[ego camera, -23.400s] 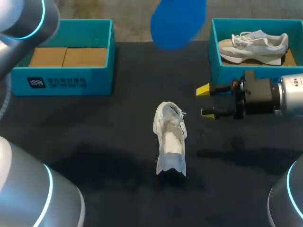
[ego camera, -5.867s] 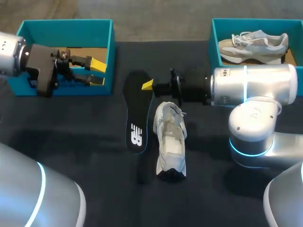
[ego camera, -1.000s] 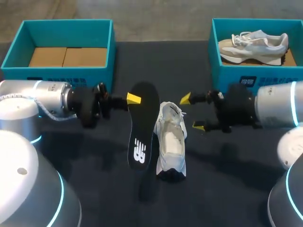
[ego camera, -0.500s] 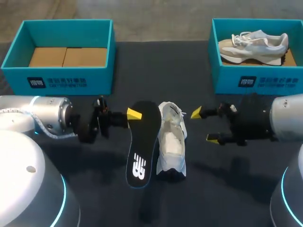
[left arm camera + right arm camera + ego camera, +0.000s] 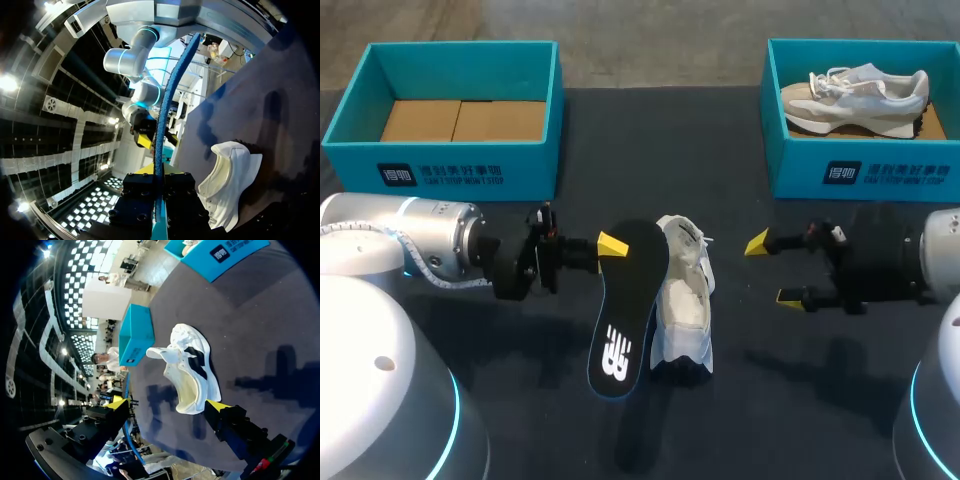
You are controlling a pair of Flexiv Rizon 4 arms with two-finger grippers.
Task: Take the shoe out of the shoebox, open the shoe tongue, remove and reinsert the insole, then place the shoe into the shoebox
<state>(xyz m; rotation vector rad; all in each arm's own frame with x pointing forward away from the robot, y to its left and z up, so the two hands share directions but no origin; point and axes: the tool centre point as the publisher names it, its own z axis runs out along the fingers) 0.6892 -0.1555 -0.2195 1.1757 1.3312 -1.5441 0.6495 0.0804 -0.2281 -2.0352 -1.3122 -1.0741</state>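
A black insole (image 5: 630,300) with a white logo hangs above the table, overlapping the left side of the white shoe (image 5: 688,300). My left gripper (image 5: 610,243) is shut on the insole's edge near its wide end. In the left wrist view the insole (image 5: 172,95) stands edge-on as a blue strip rising from between the fingers of my left gripper (image 5: 159,175), with the shoe (image 5: 230,185) beside it. My right gripper (image 5: 775,270) stands open to the right of the shoe, holding nothing. In the right wrist view the shoe (image 5: 192,372) lies ahead of the right gripper (image 5: 167,405), tongue raised.
A teal shoebox (image 5: 535,150) with a cardboard floor stands at the back left. Another teal shoebox (image 5: 775,110) at the back right holds a second pale shoe (image 5: 855,95). The black table (image 5: 790,400) lies bare in front.
My left gripper has carried the insole toward the front and right, up against the shoe. My right gripper has drawn back to the right, away from the shoe, still open.
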